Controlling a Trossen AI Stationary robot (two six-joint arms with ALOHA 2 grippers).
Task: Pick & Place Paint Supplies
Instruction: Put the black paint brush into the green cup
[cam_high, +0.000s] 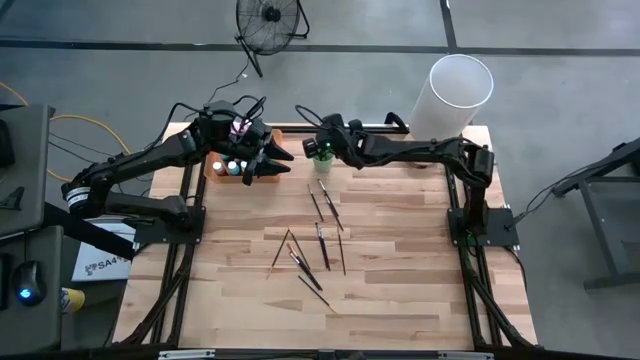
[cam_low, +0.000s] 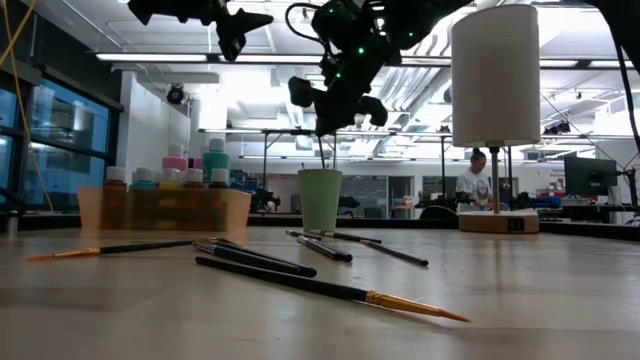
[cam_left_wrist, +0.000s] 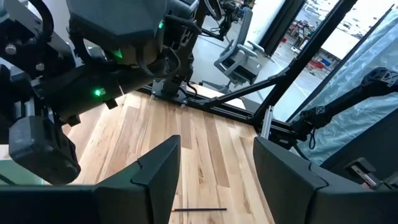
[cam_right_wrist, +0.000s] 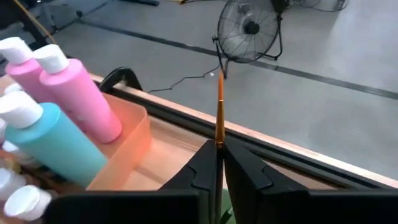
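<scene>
Right now my right gripper (cam_right_wrist: 219, 163) pinches a brush (cam_right_wrist: 219, 112) upright above the green cup (cam_low: 320, 198), bristles up so it drops in handle-first; my left gripper (cam_left_wrist: 214, 180) waits open near the orange tray (cam_high: 214, 170).

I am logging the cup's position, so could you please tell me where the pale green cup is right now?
In the high view the pale green cup stands at the table's far edge, directly under the right pincer, just right of the translucent orange tray of paint bottles.
</scene>
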